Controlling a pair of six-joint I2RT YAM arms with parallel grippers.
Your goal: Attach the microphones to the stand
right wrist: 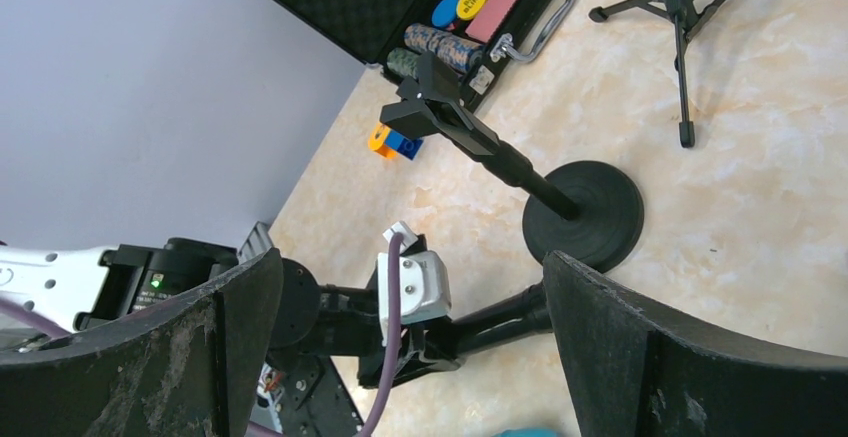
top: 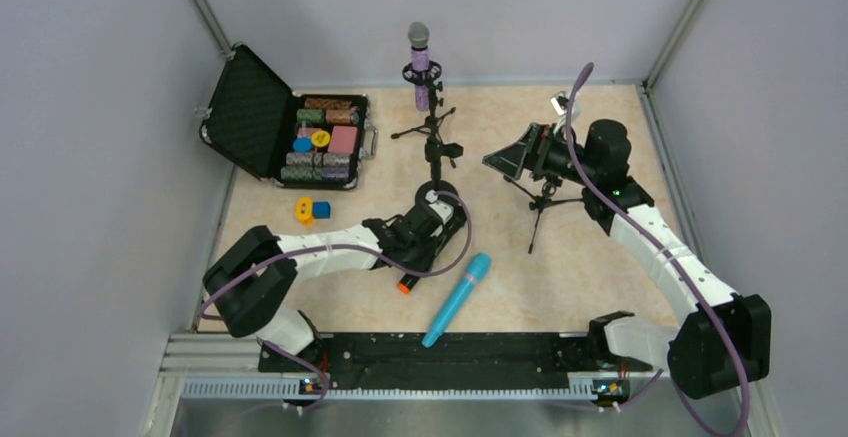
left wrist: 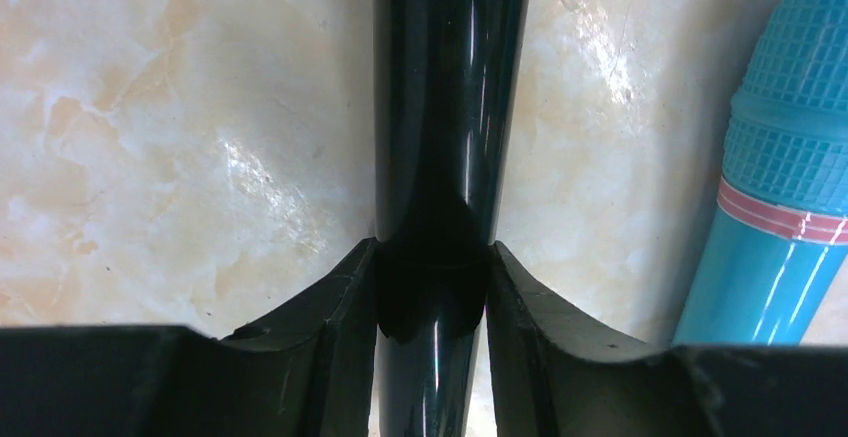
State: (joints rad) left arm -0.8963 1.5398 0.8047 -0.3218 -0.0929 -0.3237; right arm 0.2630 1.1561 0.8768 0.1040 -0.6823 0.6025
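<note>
Top view: open black case [top: 262, 117] is sitting at the surface's [top: 580, 277] left rear, holding rows of chips [top: 325, 142] and coloured tokens. Purple microphone [top: 419, 57] is standing in the rear stand [top: 430, 135].
Left wrist: left gripper [left wrist: 432, 277] is clamping the black microphone [left wrist: 450, 107]; blue microphone [left wrist: 790, 157] is lying alongside.
Right wrist: right gripper [right wrist: 410, 277] is gaping wide, holding nothing, facing the round-based stand [right wrist: 585, 217].

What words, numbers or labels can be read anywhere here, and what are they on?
Yellow disc in the black case: dark print, too blurred to read.
Blue microphone: only a red and white striped band, no words.
Nothing else shows any readable text.
</note>
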